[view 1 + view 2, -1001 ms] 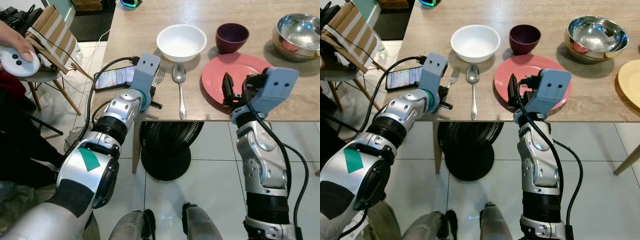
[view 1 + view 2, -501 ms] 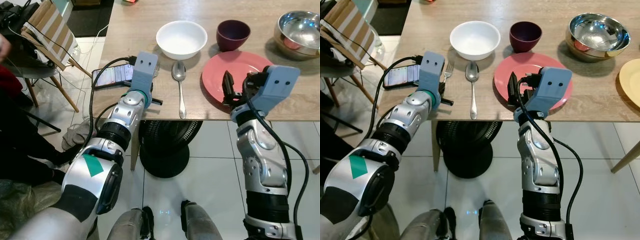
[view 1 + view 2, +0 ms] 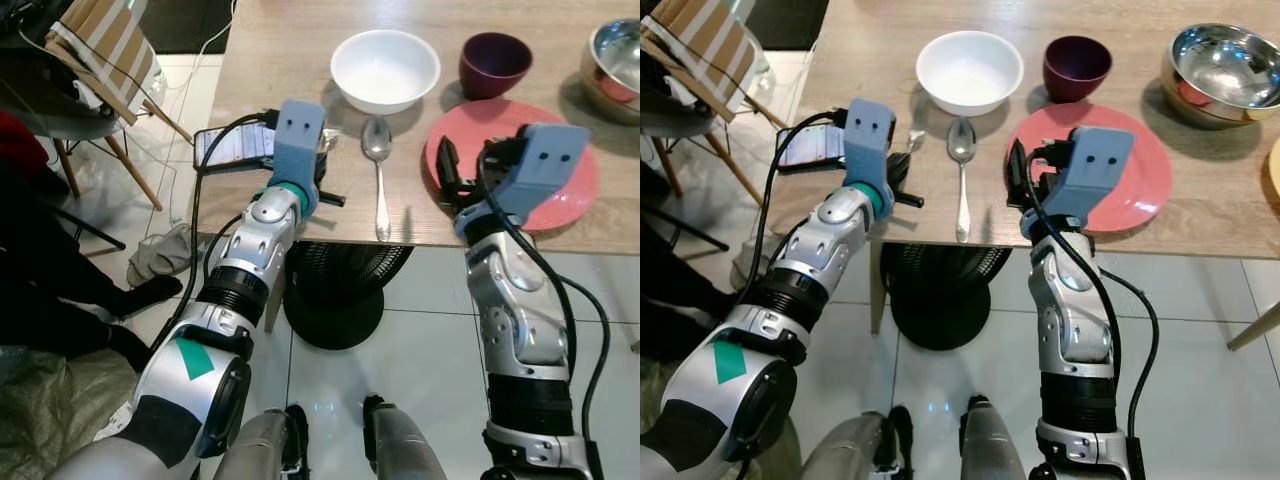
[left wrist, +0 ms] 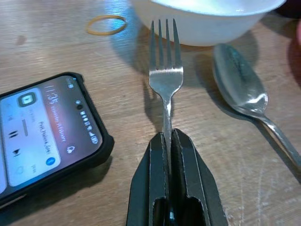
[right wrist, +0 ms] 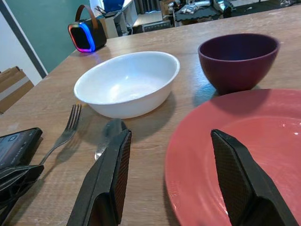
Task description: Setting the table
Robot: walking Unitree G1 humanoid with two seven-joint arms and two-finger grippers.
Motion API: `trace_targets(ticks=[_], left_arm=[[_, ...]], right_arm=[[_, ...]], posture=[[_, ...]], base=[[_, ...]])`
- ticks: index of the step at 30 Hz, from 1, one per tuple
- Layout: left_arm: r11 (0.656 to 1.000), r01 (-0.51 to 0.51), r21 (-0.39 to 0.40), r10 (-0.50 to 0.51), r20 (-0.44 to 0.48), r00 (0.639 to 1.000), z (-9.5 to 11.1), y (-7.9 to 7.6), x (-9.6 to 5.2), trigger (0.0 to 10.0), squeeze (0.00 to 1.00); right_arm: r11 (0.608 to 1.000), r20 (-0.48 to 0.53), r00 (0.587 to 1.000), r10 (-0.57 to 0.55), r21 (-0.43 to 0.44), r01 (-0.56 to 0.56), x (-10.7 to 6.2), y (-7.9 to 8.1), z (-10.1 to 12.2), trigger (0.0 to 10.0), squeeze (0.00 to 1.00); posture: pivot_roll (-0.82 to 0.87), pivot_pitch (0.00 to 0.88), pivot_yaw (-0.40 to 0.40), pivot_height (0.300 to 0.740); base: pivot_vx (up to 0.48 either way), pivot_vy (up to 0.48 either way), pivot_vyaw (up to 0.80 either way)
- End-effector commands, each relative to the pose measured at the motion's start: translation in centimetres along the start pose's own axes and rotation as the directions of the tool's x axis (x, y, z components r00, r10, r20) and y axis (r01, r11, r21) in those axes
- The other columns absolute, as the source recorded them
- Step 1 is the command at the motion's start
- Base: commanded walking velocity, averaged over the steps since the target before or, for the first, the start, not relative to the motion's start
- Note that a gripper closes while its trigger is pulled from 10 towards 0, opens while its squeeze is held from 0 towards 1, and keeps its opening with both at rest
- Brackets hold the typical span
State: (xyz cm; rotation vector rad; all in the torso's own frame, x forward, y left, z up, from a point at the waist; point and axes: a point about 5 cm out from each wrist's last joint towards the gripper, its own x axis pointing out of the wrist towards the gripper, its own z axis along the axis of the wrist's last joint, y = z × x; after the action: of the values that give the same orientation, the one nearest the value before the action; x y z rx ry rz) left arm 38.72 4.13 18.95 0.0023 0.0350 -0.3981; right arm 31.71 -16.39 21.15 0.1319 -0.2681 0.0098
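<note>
My left gripper (image 4: 168, 134) is shut on the handle of a steel fork (image 4: 165, 80), which is just above the wooden table (image 3: 290, 40) with its tines toward a white bowl (image 3: 385, 68). A spoon (image 3: 378, 170) lies to the right of the fork, in front of that bowl. My right gripper (image 5: 170, 136) is open at the near left rim of a red plate (image 3: 580, 190), one finger over the plate and one over the bare table. A purple bowl (image 3: 497, 62) stands behind the plate.
A phone (image 3: 232, 147) lies to the left of the fork, and a rubber band (image 4: 106, 24) lies beyond it. A steel bowl (image 3: 1225, 60) is at the far right. A black fan (image 3: 340, 290) stands under the table, and a chair (image 3: 100, 50) is at the left.
The camera has shifted, so the table sits further right in view. My left arm has reached a little further over the table with the fork. A person's hand at the left is gone.
</note>
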Motion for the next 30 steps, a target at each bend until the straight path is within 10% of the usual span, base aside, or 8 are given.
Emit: trace_targets(ticks=[1, 18, 30], left_arm=[[1.000, 0.017, -0.011, -0.017, -0.030, 0.999, -0.9, -0.2, -0.1, 10.0, 0.00], [0.979, -0.038, 0.202, -0.010, 0.233, 0.973, 2.3, -1.1, -1.2, 10.0, 0.00], [0.980, -0.050, 0.194, -0.039, 0.430, 0.902, 7.3, -1.1, -3.3, 10.0, 0.00]], right_arm=[[1.000, -0.002, 1.000, -0.001, 0.007, 0.001, -0.1, 0.0, -0.2, 10.0, 0.00], [1.000, 0.002, 1.000, -0.002, 0.002, 0.002, -0.1, -0.1, -0.2, 10.0, 0.00], [1.000, 0.025, 1.000, 0.006, -0.026, -0.005, -0.6, -0.1, 0.1, 10.0, 0.00]], posture=[[-0.06, 0.160, 0.153, 0.740], [-0.06, 0.153, 0.156, 0.740], [-0.04, 0.116, 0.149, 0.740]], base=[[0.000, 0.000, 0.00], [0.000, 0.000, 0.00], [0.000, 0.000, 0.00]])
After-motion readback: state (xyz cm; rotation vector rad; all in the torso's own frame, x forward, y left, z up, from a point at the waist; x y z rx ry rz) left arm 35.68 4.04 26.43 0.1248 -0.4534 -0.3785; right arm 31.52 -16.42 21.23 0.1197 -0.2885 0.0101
